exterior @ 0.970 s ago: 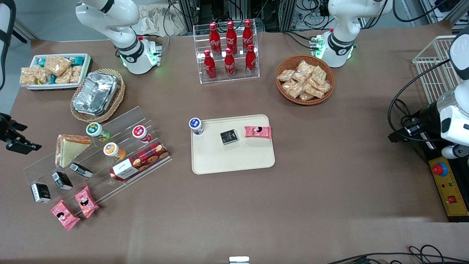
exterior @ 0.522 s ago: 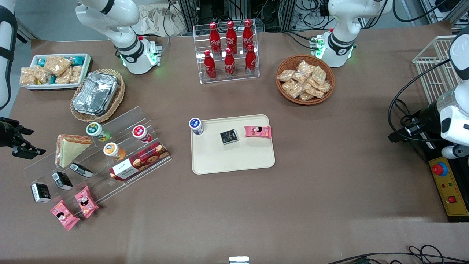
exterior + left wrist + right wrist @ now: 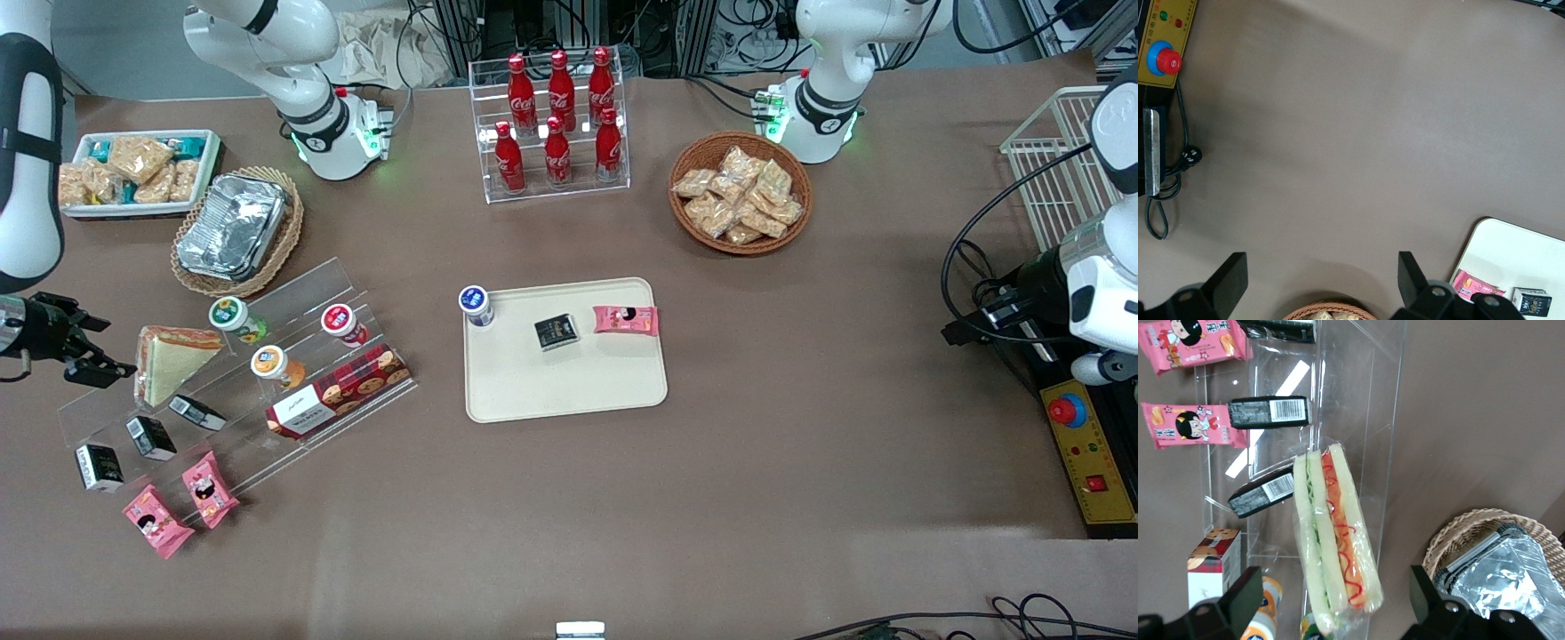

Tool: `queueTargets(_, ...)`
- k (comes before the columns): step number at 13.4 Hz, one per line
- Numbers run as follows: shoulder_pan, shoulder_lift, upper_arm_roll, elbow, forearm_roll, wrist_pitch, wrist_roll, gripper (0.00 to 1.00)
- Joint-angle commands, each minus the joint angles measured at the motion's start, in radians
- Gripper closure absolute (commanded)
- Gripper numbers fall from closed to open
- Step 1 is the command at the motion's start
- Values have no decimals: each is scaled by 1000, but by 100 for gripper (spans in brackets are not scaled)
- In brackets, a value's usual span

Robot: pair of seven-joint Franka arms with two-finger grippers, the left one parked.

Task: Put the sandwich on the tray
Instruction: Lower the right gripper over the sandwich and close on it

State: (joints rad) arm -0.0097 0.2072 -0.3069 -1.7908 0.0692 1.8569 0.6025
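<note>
The sandwich is a wrapped triangular wedge with pale bread and red-orange and green filling. It stands on the upper step of a clear acrylic display stand toward the working arm's end of the table. My right gripper hovers well above the sandwich, open and empty. In the right wrist view the sandwich lies between the two wide-apart fingers, and the gripper is not touching it. The cream tray lies at the table's middle and holds a small blue-lidded cup, a black packet and a pink snack packet.
The stand also holds small cups, black packets, a red biscuit box and pink snack packets. A foil container in a wicker basket and a white bin of snacks stand farther from the camera. A cola bottle rack and a snack basket stand farther off.
My right gripper has come in from the table's edge toward the sandwich and is still well above it. Nothing else has moved.
</note>
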Motion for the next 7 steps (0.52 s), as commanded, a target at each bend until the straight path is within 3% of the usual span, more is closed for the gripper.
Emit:
queueTargets(1,8,-46,-1,-99,15,80,8,2)
queueTargets(7,16,-46,0,-188,15,186,6,2)
